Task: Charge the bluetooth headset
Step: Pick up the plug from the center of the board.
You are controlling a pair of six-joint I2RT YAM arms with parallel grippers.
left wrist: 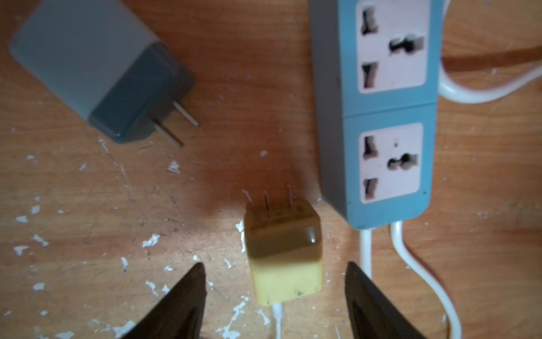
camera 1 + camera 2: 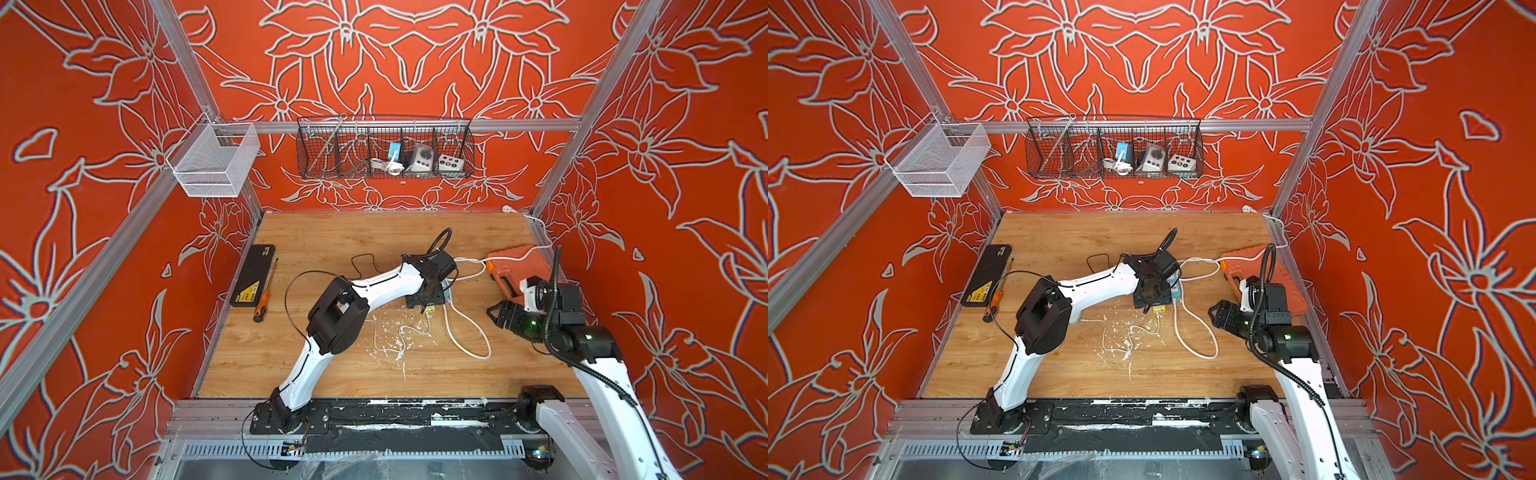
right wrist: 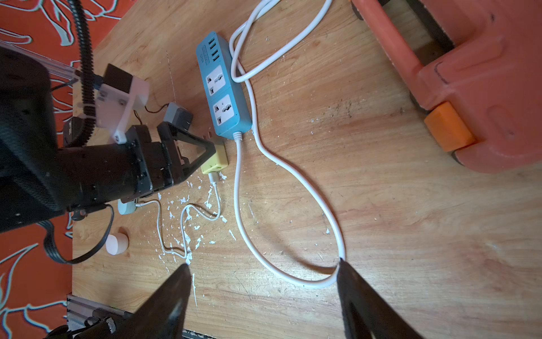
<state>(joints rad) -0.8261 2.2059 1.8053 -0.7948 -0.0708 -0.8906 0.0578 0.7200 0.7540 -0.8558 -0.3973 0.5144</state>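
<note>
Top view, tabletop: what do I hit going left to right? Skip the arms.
black case → orange-handled screwdriver → yellow charger → white cord loop → orange toolbox

In both top views the left arm [image 2: 386, 282] is covering most of the blue power strip [image 2: 447, 287]. The yellow charger [image 2: 430, 309] is barely peeking out, too small for detail. In the R wrist view a mint thing [image 3: 126, 207] is lying half under that arm and isn't reading as anything definite. In the L wrist view the grey adapter [image 1: 96, 70] is blurring & running off the pic's edge, w/ the strip's far end cut off too.
</note>
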